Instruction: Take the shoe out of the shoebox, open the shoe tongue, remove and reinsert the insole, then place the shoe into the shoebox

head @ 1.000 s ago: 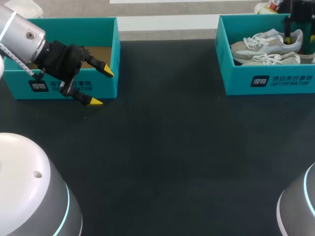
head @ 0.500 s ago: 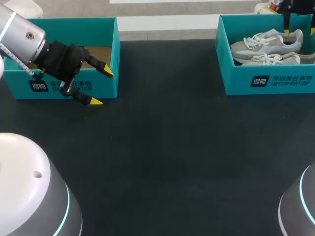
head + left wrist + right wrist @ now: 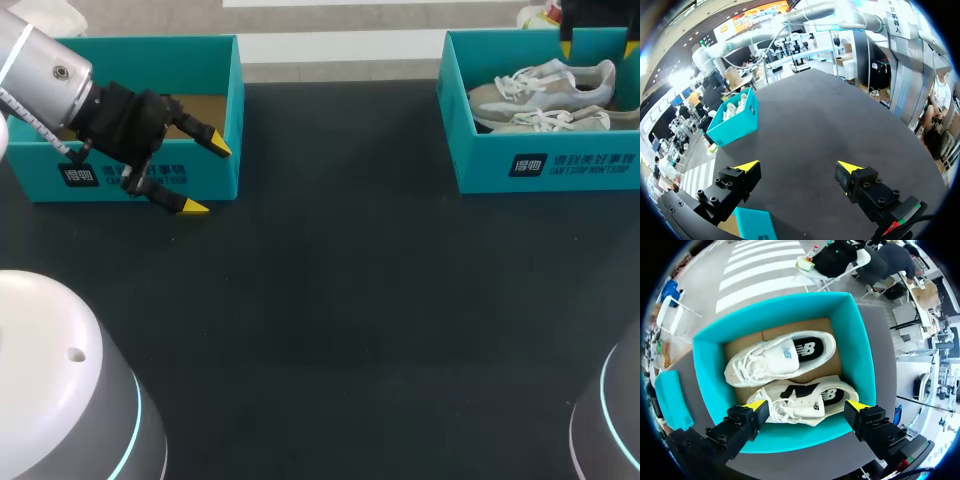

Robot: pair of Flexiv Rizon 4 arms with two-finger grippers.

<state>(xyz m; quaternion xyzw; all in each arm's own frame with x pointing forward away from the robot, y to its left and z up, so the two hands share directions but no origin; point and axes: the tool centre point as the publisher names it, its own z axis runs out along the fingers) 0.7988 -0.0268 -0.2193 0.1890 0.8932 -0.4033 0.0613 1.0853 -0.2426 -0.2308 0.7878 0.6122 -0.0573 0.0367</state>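
Two pale sneakers lie side by side in the teal shoebox (image 3: 545, 165) at the back right: one shoe (image 3: 545, 85) toward the far wall, the other shoe (image 3: 555, 120) toward the front wall. My right gripper (image 3: 600, 48) hangs open above the box with nothing held. In the right wrist view the right gripper (image 3: 806, 405) looks straight down on the far shoe (image 3: 775, 360) and the near shoe (image 3: 812, 400), its fingers (image 3: 756, 405) spread well above them. My left gripper (image 3: 208, 177) stands open by the front right corner of the second teal box (image 3: 205, 60), and the left gripper (image 3: 798, 165) is empty.
The second teal box at the back left shows a bare cardboard floor (image 3: 205, 105). Dark tabletop (image 3: 340, 300) stretches between the two boxes and toward the front. In the left wrist view the shoebox (image 3: 735, 125) sits far across the table.
My right gripper has risen out of the shoebox, away from the far shoe's heel, and spread its fingers wider. Both shoes stay in the box. The left arm has not moved.
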